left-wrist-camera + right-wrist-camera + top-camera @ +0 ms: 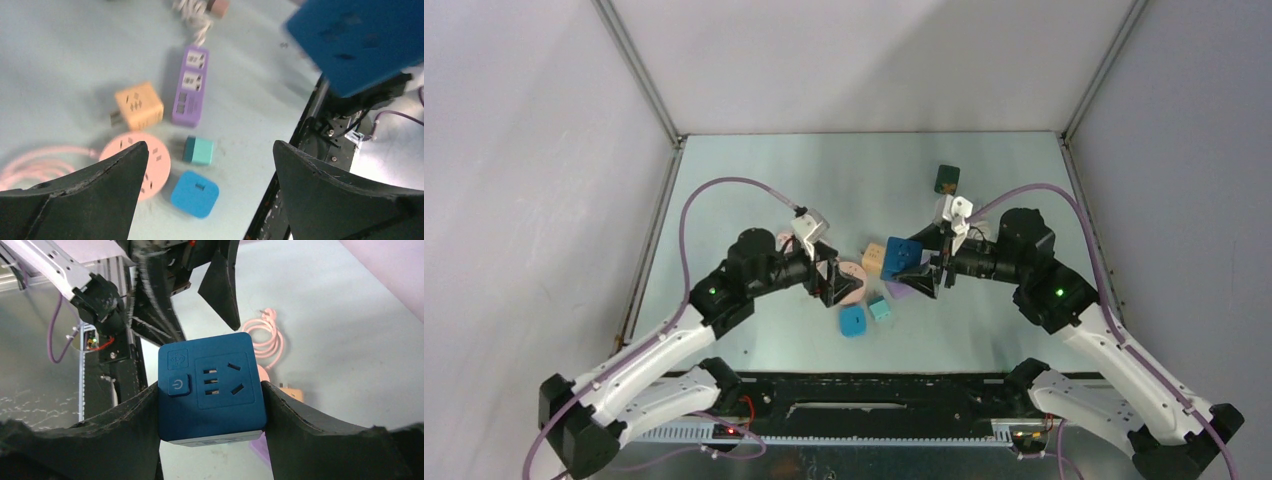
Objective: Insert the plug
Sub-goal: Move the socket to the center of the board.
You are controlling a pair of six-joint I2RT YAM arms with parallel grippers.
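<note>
My right gripper [210,387] is shut on a dark blue cube socket [220,405] and holds it above the table, its slotted face and power button towards the camera; in the top view this cube [902,256] hangs mid-table. My left gripper [210,145] is open and holds nothing. It hovers [832,275] facing the cube. On the table below it lie a light blue square plug block [195,194], a small teal plug block [198,150], an orange cube adapter [138,105] with prongs and a pink round socket [155,160]. Which of these is the task's plug I cannot tell.
A purple power strip [190,85] lies beyond the teal block, with a white cord at its far end. A coiled pink cable [265,340] runs from the round socket. A dark green block [947,179] sits at the back right. The black base rail [874,400] borders the near edge.
</note>
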